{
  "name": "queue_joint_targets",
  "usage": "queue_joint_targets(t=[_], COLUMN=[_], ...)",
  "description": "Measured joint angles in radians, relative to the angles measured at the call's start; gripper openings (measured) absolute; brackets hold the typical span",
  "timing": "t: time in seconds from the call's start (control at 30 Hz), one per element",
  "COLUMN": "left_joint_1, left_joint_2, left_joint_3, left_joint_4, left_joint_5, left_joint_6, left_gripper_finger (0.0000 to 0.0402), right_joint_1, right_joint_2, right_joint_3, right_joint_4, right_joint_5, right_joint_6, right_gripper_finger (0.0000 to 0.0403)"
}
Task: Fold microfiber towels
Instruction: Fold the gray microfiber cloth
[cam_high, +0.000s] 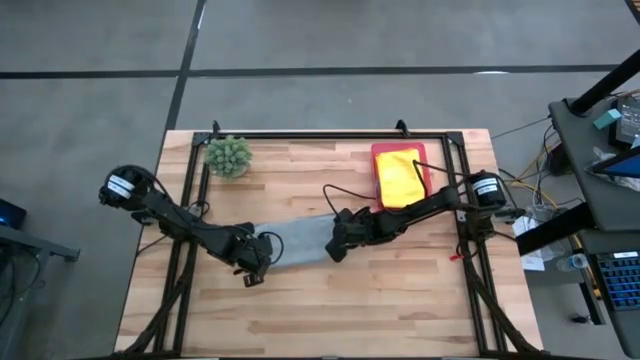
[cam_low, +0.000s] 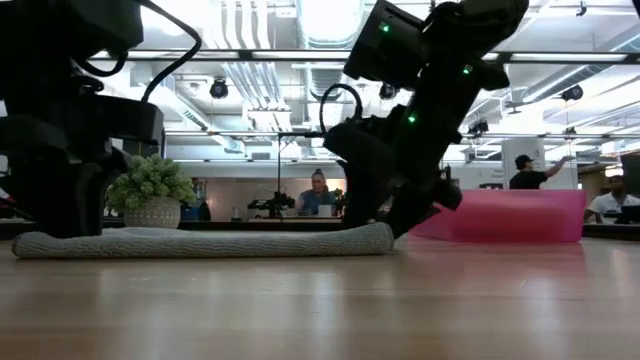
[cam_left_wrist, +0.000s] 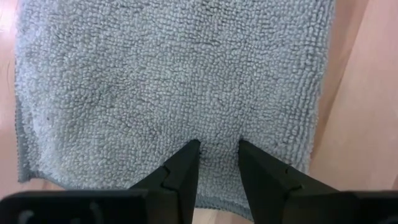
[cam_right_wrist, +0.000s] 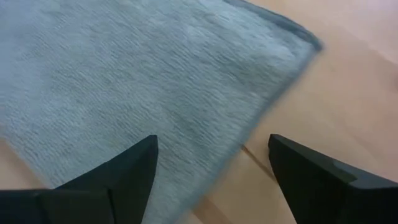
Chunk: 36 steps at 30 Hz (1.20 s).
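Note:
A grey towel (cam_high: 295, 240) lies spread flat on the wooden table between my two grippers, its underside on the boards (cam_low: 200, 242). My left gripper (cam_high: 255, 262) is at the towel's left end, part open over the cloth. My right gripper (cam_high: 335, 245) stands open over the towel's right end. In the right wrist view, one finger of my right gripper (cam_right_wrist: 211, 155) is above the cloth (cam_right_wrist: 124, 74) and the other above bare wood. A yellow towel (cam_high: 398, 178) lies on the pink tray (cam_high: 425, 170) at the far right. My left gripper holds its two fingertips apart over the grey towel (cam_left_wrist: 217, 155), a little in from the towel's left-end edge (cam_left_wrist: 217, 205). The fingers come steeply from above. The towel lies flat and slack on the table; one layer or several, I cannot tell.
A spiky green plant (cam_high: 228, 156) in a pot stands at the far left of the table. The pink tray (cam_low: 520, 215) sits at the far right. Bare wood lies along the near side of the table. People show in the room behind.

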Motion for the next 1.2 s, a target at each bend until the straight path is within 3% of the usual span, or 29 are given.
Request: queue_joint_targets(t=[0.3,0.43,0.57,0.83,1.2], left_joint_1=[0.000,0.000,0.000,0.001,0.001], left_joint_2=[0.000,0.000,0.001,-0.020,-0.123], left_joint_3=[-0.002,-0.003,-0.004,0.011,0.027], left_joint_4=[0.021,0.022,0.028,0.020,-0.095], left_joint_5=[-0.001,-0.004,-0.009,-0.018,-0.017], left_joint_6=[0.001,0.001,0.002,0.007,0.001], left_gripper_finger=[0.0100,0.0100,0.0100,0.0100,0.0100], right_joint_1=[-0.002,-0.003,-0.005,-0.005,-0.005], right_joint_2=[0.033,0.036,0.036,0.027,-0.096], right_joint_3=[0.001,0.001,0.001,0.001,0.002], right_joint_4=[0.207,0.247,0.261,0.263,0.034], right_joint_5=[-0.071,-0.071,-0.071,-0.070,-0.026], right_joint_6=[-0.036,-0.040,-0.045,-0.135,-0.181], right_gripper_finger=[0.0290,0.0263,0.0197,0.0021,0.0009])
